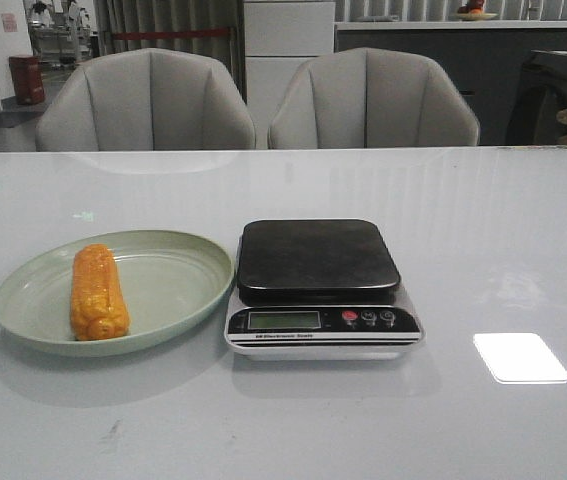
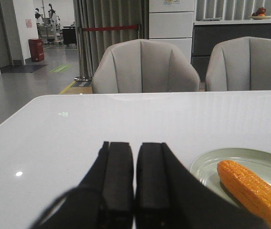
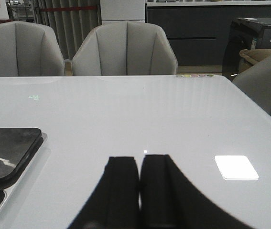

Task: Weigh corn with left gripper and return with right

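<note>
The orange-yellow corn (image 1: 97, 292) lies lengthwise on the left half of a pale green plate (image 1: 178, 285) at the table's left. The left wrist view shows the corn (image 2: 252, 192) on that plate (image 2: 211, 164), off to one side of my left gripper (image 2: 135, 145), which is shut with nothing between its black fingers. A kitchen scale (image 1: 319, 285) with a bare black platform stands just right of the plate. My right gripper (image 3: 139, 160) is shut and empty over bare table, the scale (image 3: 6, 155) off to its side. Neither gripper appears in the front view.
The scale's display and three buttons (image 1: 368, 318) face the front. Two grey chairs (image 1: 148, 100) stand behind the table's far edge. A bright light reflection (image 1: 520, 357) lies on the tabletop at the right.
</note>
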